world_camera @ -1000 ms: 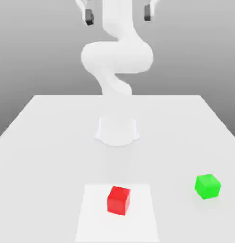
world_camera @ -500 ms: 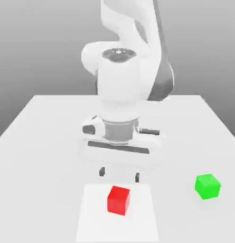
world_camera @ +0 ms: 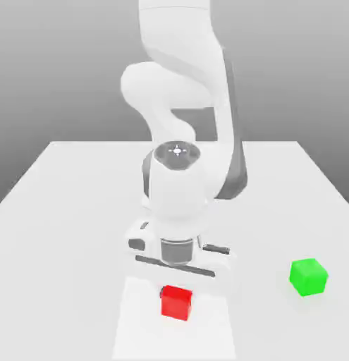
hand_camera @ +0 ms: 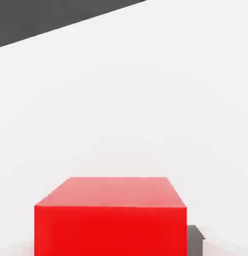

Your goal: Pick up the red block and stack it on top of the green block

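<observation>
Resting flat | red block point(world_camera: 175, 303) | nearly face-on to exterior view

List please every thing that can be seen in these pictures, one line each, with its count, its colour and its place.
red block: one, red, on the pale square patch near the front of the table, directly under the hand.
green block: one, green, on the table toward the exterior view's right, apart from the red block.
square patch: one, lighter white, under the red block.
table: one, white, bearing both blocks.
arm: one, white, bent down over the red block.
hand: one, white and grey, shut, low over the red block.
</observation>
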Controlling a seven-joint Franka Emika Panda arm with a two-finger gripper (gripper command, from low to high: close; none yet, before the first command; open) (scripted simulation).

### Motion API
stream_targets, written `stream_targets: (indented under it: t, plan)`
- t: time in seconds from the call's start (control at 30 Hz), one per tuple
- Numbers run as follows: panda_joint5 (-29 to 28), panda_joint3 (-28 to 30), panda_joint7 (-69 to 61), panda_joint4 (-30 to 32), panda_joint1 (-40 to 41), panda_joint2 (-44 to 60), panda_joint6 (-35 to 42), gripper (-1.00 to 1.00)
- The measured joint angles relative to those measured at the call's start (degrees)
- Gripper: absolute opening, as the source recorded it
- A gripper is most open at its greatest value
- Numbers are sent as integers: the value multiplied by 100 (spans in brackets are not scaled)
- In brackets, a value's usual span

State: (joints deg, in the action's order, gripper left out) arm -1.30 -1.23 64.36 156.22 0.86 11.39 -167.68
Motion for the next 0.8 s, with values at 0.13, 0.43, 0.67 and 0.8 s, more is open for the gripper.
stream_targets:
  t: [0.13, 0.43, 0.67, 0.8]
  plan:
    - [90, -40, -67, 116, 13, -796, 683, -100]
    - [198, -1084, -1689, -229, -2089, -1196, 1429, -100]
    - [-252, -960, -1931, -405, -2989, -431, 858, -100]
    - [-425, -841, -1810, -421, -3048, -120, 570, 100]
